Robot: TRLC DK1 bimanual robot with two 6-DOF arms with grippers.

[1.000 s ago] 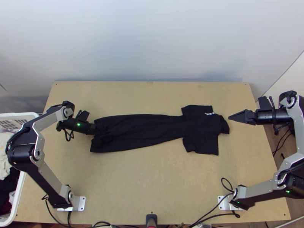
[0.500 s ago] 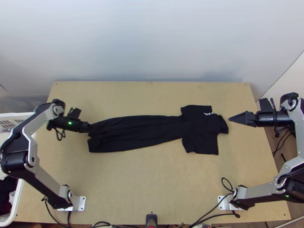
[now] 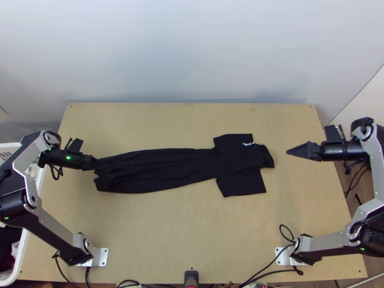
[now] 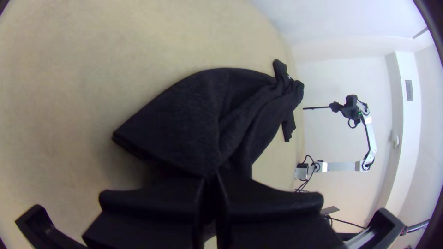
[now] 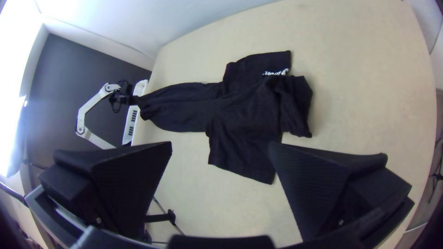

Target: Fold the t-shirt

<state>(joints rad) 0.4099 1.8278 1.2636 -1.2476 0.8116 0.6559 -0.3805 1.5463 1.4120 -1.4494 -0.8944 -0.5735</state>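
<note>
The left pincer [image 4: 211, 176] clamps the t-shirt [image 3: 240, 165] by one end; off-centre tugging could skew it. The right pincer [image 5: 220, 144] gapes wide, empty.

Pale wall [image 3: 192, 53], wooden table [image 3: 192, 230], bright light [image 5: 10, 124]

The light wooden surface [image 3: 192, 230] carries a black t-shirt [image 3: 163, 168], lying left to right, its body drawn narrow, its sleeves pointing near and far towards the right; its left end may be slightly raised. Pale mounting plates [image 3: 100, 257] stand near left and near right.
</note>
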